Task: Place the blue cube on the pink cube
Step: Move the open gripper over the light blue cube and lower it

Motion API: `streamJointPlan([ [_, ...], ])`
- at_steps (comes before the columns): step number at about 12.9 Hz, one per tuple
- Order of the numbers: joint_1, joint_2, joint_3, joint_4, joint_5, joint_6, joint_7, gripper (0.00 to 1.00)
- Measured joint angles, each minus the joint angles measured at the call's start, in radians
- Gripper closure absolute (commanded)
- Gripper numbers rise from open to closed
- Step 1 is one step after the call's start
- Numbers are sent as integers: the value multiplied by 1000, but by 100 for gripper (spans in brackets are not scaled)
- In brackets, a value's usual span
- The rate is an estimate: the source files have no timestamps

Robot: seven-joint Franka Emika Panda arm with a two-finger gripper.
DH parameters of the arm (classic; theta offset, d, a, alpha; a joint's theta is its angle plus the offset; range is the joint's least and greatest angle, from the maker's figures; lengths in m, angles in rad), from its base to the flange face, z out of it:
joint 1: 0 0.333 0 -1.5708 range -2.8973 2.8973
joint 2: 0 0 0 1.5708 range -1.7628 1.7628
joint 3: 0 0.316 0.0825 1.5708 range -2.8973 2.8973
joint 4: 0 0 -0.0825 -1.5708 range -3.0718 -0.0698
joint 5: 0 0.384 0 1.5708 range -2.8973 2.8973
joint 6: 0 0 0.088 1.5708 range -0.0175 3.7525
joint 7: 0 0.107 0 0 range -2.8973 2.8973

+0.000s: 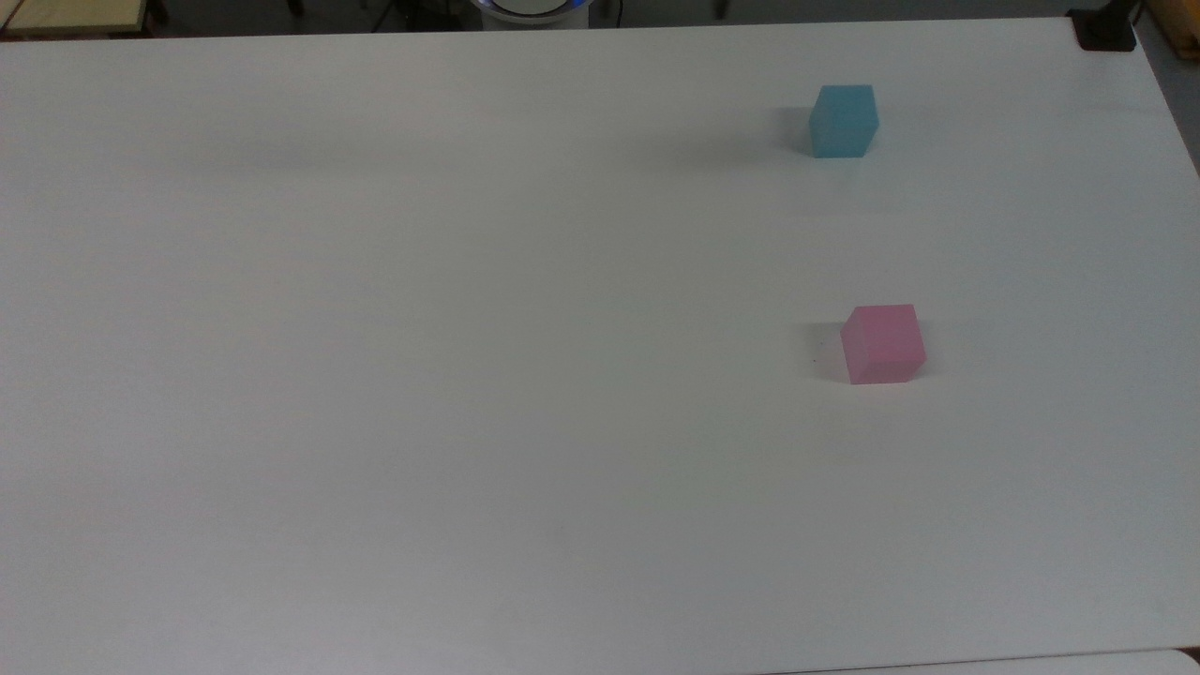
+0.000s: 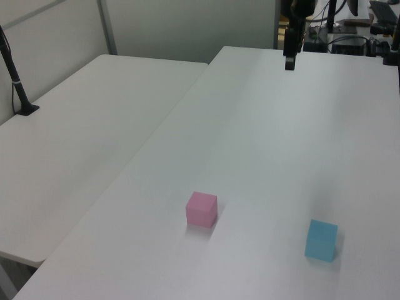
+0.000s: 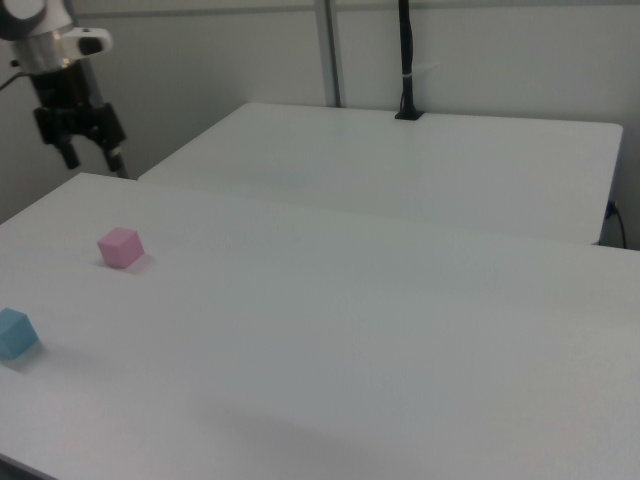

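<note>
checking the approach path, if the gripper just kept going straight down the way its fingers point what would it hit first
Most likely bare table. In the right view the open gripper hangs fingers-down, well above the surface, with the pink cube and blue cube apparently off that line. Depth is unclear.

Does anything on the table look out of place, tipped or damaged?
Nothing stands out. The blue cube and the pink cube both sit flat and apart on the white table, and the open pincer hangs above them.

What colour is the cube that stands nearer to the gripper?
Pink: the pink cube, best seen in the right view.
</note>
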Motion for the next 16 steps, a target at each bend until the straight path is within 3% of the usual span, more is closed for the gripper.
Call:
streamJointPlan([
  [5, 340, 3, 6, -65, 44, 12, 314, 0],
  [7, 423, 2, 6, -70, 81, 17, 378, 0],
  [9, 473, 2, 5, -71, 89, 25, 428, 0],
  [11, 493, 0, 5, -127, 91, 131, 497, 0],
  [14, 501, 13, 0, -345, 92, 389, 538, 0],
  [16, 493, 36, -10, -444, 92, 483, 542, 0],
])
